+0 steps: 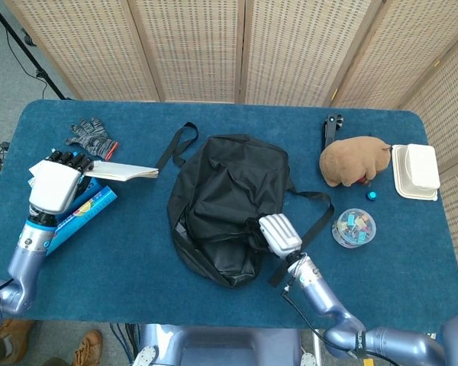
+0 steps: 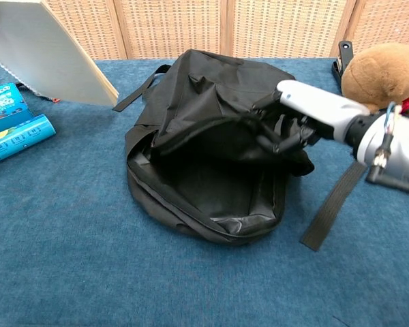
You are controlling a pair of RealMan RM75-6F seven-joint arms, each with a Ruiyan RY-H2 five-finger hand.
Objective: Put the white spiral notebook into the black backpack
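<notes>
Now the right hand [image 2: 307, 116] grips the backpack [image 2: 211, 157] flap open while the left hand [image 1: 55, 185] holds the notebook [image 2: 51, 58], which next must slide inside.

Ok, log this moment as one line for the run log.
left robot hand: holds white spiral notebook aloft | right robot hand: lifts flap of black fabric backpack, mouth open | notebook not yet inside

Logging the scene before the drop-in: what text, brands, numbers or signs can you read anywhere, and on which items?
Nothing reads cleanly in either view.
Blue boxes at the table's left edge: white and yellow print on the side, too small and blurred to read.
White spiral notebook, held by the left hand: cover shows blank.
Black backpack, held open by the right hand: no visible label.
Clear tub of coloured bits: no legible text.
</notes>
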